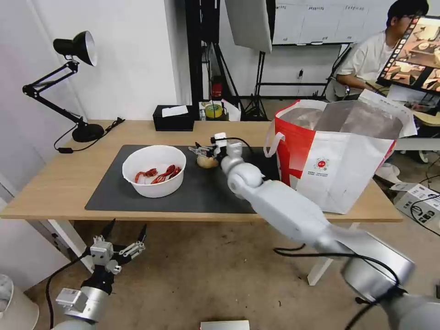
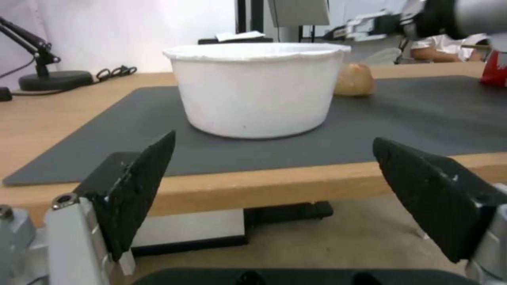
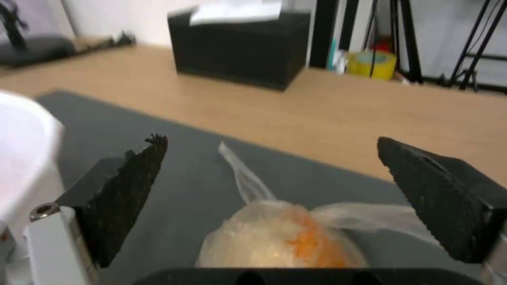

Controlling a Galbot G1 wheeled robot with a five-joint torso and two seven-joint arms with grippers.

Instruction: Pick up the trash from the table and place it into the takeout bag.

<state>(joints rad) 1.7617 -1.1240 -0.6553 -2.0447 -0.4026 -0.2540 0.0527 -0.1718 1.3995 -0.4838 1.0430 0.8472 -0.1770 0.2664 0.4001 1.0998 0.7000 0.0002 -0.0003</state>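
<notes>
while the right gripper [image 3: 272, 198] hung wide open and empty over the ball [image 3: 280, 245], the ball lay on the mat [image 1: 192, 192] just beside the bowl [image 1: 154, 170], its bag tail pointing toward the tissue box [image 3: 240, 47]; the left gripper [image 1: 124, 238] gaped empty in front of the table [image 1: 55, 183].

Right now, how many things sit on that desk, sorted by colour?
White: 1, the bowl.
Tan: 1, the bagged ball.
White-and-red: 1, the bag.
Black: 2, the lamp and tissue box.
Dark grey: 1, the mat.
Total: 6.
</notes>
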